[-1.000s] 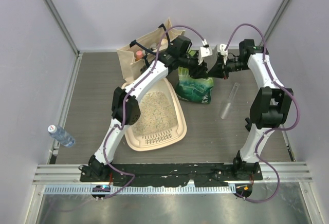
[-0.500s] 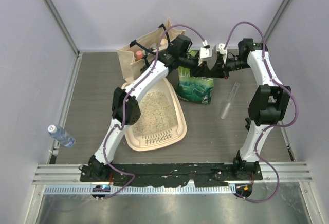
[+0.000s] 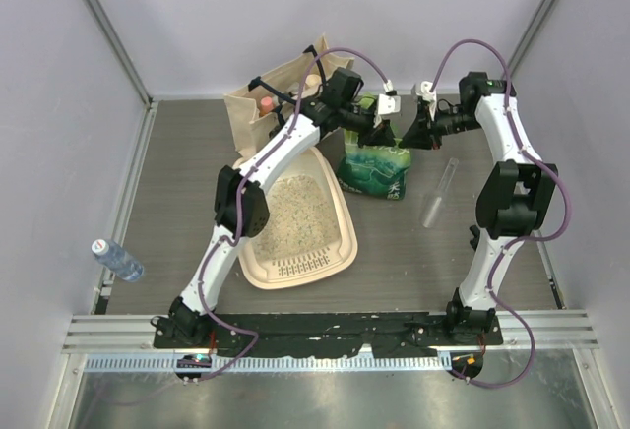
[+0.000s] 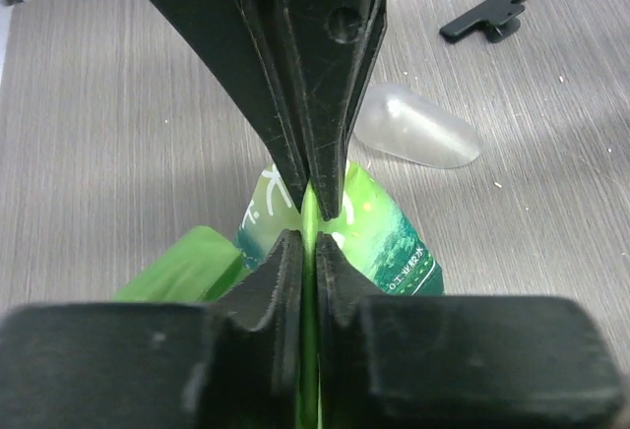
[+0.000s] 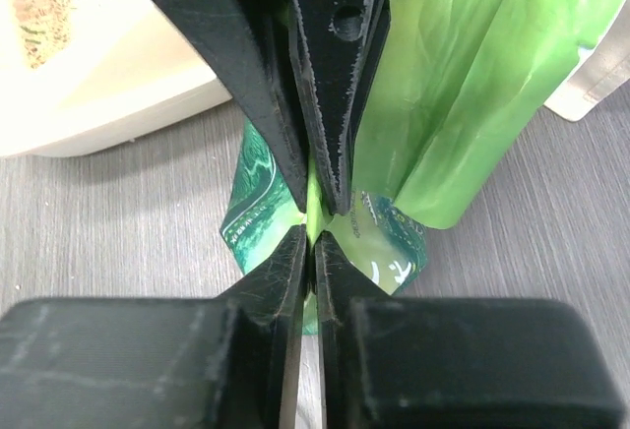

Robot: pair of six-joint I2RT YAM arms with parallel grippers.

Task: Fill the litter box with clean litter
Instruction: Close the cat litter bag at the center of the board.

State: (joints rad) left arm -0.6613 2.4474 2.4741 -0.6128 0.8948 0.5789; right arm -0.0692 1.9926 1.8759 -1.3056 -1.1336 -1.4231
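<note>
The litter box [image 3: 338, 211] is a cream tray on the table, holding a layer of pale speckled clean litter [image 3: 291, 214]. Its rim [image 5: 128, 94] and some litter [image 5: 41, 6] also show in the right wrist view. A green bag [image 3: 374, 170] stands just right of the box. My left gripper [image 3: 380, 130] is shut on the bag's thin green top edge [image 4: 309, 214]. My right gripper [image 3: 413, 135] faces it from the other side and is shut on the same edge [image 5: 314, 203]. Each wrist view shows the other gripper's jaws pinched close above its own.
A beige tote bag [image 3: 268, 104] stands behind the litter box. A clear plastic tube [image 3: 439, 193] lies right of the green bag, with a black clip [image 4: 486, 13] on the table beyond it. A water bottle [image 3: 118, 260] lies at the far left.
My left gripper has closed on the bag's top edge. Both grippers and the bag's top have hardly moved.
</note>
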